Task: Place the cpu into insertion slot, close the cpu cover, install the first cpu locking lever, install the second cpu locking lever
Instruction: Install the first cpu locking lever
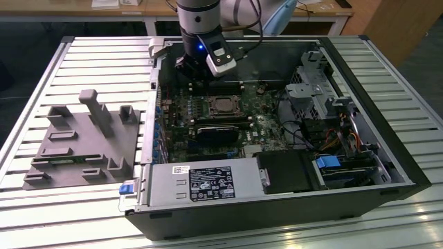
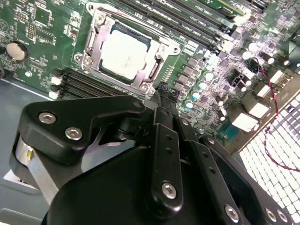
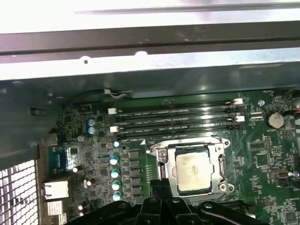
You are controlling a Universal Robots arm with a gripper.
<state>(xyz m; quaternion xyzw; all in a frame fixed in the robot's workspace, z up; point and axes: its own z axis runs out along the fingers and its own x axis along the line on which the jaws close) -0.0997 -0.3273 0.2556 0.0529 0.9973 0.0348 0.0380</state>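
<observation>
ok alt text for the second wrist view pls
The cpu lies in the insertion slot on a green motherboard, framed by the silvery cpu cover lying flat. The black gripper looms in the foreground, its tip near the slot's edge.

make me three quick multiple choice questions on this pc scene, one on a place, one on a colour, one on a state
1. Where is the cpu?
A. seated in the insertion slot
B. on the table outside the case
C. on top of the memory slots

2. What colour is the motherboard?
A. red
B. green
C. white

3. How does the cpu cover stand?
A. raised upright
B. taken off entirely
C. lying flat around the cpu

Answers:
1 A: both wrist views show the cpu inside the metal-rimmed insertion slot.
2 B: the motherboard is green in both wrist views.
3 C: the silvery cpu cover lies flat along the cpu's edges in both wrist views.
</observation>
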